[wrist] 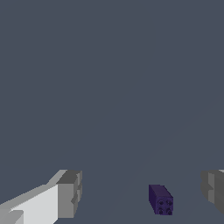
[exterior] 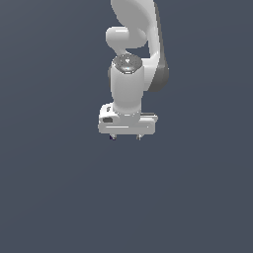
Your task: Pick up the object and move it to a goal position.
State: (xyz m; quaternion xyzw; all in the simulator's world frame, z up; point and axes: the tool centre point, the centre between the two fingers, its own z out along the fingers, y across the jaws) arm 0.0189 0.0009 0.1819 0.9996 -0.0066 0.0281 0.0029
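Block (wrist: 160, 200): tiny, dark purple, cuboid, looks rigid and light; flat sides should pinch fine, take across narrow width. Sits on floor between fingers (wrist: 69, 194), nearer far one, touching neither. Gripper (exterior: 125, 136) wide open, empty, low over floor; exterior view shows only purple speck at one fingertip. Nothing else around, no obstruction. Goal marker not visible.

The white arm (exterior: 129, 74) hung down from the top of the exterior view over a plain dark grey surface (exterior: 59, 197). Its gripper (exterior: 125, 137) pointed downward, two short fingers (exterior: 139, 137) set apart, a dark speck (exterior: 112, 138) beside one fingertip.
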